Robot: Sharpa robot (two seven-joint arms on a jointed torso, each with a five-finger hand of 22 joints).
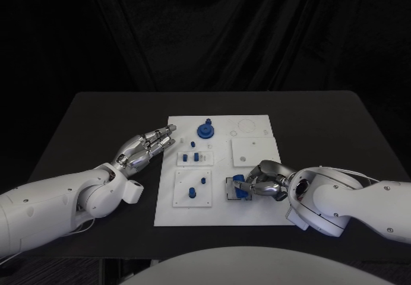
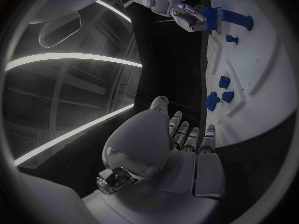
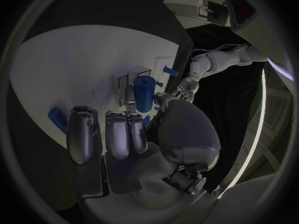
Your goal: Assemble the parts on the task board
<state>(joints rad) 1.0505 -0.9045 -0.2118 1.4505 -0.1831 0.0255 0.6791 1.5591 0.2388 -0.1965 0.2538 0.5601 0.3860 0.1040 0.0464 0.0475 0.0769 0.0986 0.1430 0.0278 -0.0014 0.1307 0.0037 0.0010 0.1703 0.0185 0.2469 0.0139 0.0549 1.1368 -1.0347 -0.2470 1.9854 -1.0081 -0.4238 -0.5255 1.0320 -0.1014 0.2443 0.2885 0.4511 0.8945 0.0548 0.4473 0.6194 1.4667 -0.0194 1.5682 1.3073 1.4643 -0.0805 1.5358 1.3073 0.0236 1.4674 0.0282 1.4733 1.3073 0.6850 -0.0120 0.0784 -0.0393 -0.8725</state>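
1. Right hand [image 1: 261,181]: closed round blue cylindrical part [image 3: 144,93], held over near right corner of task board [image 1: 257,127], likely for seating there.
2. Left hand [image 1: 147,145]: empty, fingers extended, at board's left edge, hovering.
3. Part: smooth, stubby, blue.

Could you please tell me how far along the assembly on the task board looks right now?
Looks unfinished: a blue round part stands at the task board's far edge. In hand: the right hand holds a blue cylinder at the near-right fixture. Left: small blue pieces stand upright in the board's plates; the left hand holds nothing.
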